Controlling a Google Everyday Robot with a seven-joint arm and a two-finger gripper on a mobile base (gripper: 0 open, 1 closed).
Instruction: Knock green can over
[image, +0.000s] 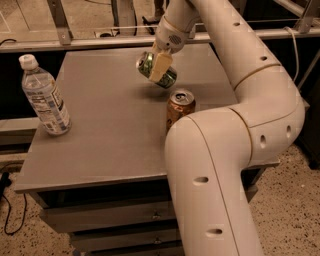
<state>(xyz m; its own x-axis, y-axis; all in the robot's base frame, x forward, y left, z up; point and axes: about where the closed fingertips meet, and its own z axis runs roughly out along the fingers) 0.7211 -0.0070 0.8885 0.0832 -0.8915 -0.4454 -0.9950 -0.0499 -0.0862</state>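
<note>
The green can (167, 77), mottled green and white with a silver top, hangs tilted on its side above the grey table (100, 125), its top facing left. My gripper (158, 66) is opening at the green can, a pale finger (159, 67) lying across its front. The can and gripper are over the back middle of the table, just behind the orange-gold can.
An orange-gold can (178, 108) stands upright right of the table's middle, partly behind my arm (215, 170). A clear water bottle (44, 97) with a white cap stands at the left edge. Metal rails run behind the table.
</note>
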